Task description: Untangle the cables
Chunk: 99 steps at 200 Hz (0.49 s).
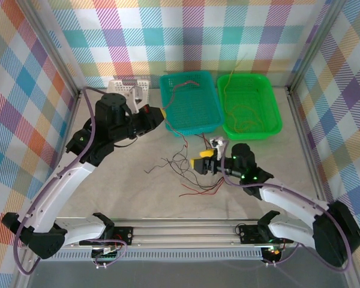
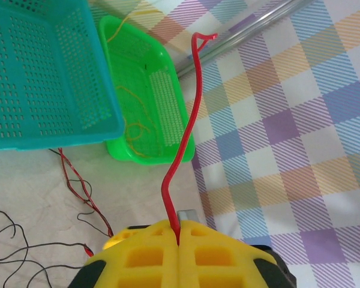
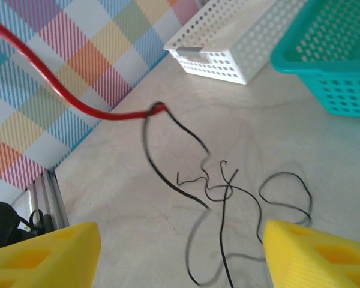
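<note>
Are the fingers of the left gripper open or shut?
Shut. On the left gripper the yellow fingers meet with no gap, clamping a red cable that rises between them.

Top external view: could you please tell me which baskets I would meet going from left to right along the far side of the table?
white basket → teal basket → green basket
</note>
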### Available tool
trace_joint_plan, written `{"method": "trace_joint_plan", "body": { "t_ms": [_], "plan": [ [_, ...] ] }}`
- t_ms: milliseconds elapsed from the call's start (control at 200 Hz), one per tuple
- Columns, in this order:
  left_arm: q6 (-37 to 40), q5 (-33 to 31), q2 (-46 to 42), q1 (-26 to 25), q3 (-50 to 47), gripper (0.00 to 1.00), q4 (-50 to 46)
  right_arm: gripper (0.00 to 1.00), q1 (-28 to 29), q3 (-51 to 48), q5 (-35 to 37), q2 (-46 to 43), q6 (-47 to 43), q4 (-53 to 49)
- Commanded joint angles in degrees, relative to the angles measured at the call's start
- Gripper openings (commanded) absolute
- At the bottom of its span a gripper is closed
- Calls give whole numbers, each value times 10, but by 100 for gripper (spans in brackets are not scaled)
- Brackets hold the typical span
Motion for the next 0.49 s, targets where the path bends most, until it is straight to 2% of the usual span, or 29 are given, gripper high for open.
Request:
{"method": "trace_joint_plan", "body": {
  "t_ms": [0, 115, 170, 330, 405, 490],
  "plan": [
    [-7, -4, -1, -10, 22, 0, 24, 72, 23, 26, 44, 34, -49, 81],
    [-8, -8, -2, -16, 21, 0, 23, 71, 33, 26, 80, 60, -60, 111],
    [-11, -8, -4, -17, 16, 0, 25, 68, 38, 30, 93, 73, -68, 117],
    [-16, -9, -13, -18, 15, 0, 28, 18, 39, 22, 119, 116, -64, 153],
    [-20, -6, -20, -18, 17, 0, 27, 0, 39, 14, 130, 128, -55, 165],
    [-21, -5, -34, -19, 19, 0, 20, 0, 39, 3, 169, 130, -39, 158]
  ]
}}
